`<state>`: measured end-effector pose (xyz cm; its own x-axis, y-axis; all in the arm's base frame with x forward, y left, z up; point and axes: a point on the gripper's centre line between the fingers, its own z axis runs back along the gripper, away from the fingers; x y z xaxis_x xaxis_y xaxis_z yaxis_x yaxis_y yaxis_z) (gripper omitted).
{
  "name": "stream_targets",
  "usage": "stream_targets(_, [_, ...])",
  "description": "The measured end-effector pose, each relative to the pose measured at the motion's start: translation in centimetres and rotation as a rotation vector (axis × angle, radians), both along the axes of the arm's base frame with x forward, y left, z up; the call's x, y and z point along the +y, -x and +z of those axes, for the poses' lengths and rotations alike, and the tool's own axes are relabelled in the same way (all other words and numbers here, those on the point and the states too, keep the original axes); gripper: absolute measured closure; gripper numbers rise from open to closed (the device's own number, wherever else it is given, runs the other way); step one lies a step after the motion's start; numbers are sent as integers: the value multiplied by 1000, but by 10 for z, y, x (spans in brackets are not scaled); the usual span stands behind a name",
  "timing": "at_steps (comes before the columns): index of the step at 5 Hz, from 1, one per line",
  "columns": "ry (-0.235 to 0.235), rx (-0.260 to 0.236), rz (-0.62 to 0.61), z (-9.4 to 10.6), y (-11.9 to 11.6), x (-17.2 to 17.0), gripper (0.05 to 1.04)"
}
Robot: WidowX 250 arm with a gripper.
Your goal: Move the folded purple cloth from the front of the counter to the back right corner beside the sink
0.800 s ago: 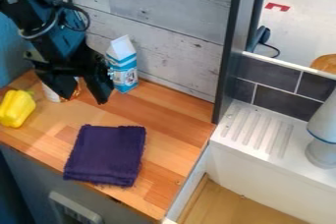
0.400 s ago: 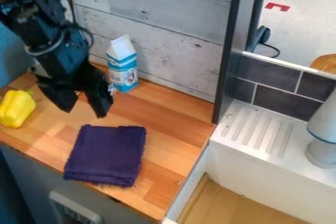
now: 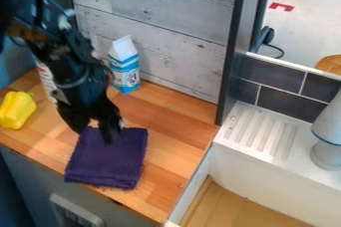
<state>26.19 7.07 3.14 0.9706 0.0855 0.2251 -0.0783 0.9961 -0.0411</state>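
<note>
the gripper [image 3: 97, 133] hangs tips-down, spread with nothing pinched, over the eleven o'clock edge of the folded purple cloth [image 3: 110, 166] on the bench [image 3: 176, 144]; the spread likely suits the cloth's thick folds. the cloth lies flat, its layers probably stacked to stay compact. the yellow pepper [image 3: 17, 110] sits towards nine o'clock, the carton [image 3: 125, 69] towards one. the arm [image 3: 67, 61] partly hides a can [image 3: 47, 80]; whether the tips touch cloth, i cannot tell.

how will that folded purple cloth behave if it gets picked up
Probably floppy: the cloth has soft, frayed edges and would likely droop. Its layers could unfold if only the top is pinched. Lying flat on the counter, it seems unlikely to roll.
</note>
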Motion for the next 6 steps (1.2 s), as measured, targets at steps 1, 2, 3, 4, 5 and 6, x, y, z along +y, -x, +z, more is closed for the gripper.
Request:
stream_targets(1, [-29,19,-33,-10,-8,6,83])
stream_targets(2, [-23,34,-73,-23,-8,5,83])
stream_targets(3, [-22,39,-75,-32,-10,6,83])
stream_targets(4, [-19,55,-89,-38,-12,6,83])
stream_targets(5, [-37,80,-132,-47,-11,7,82])
stream_targets(6, [-53,71,-167,-50,-17,4,83])
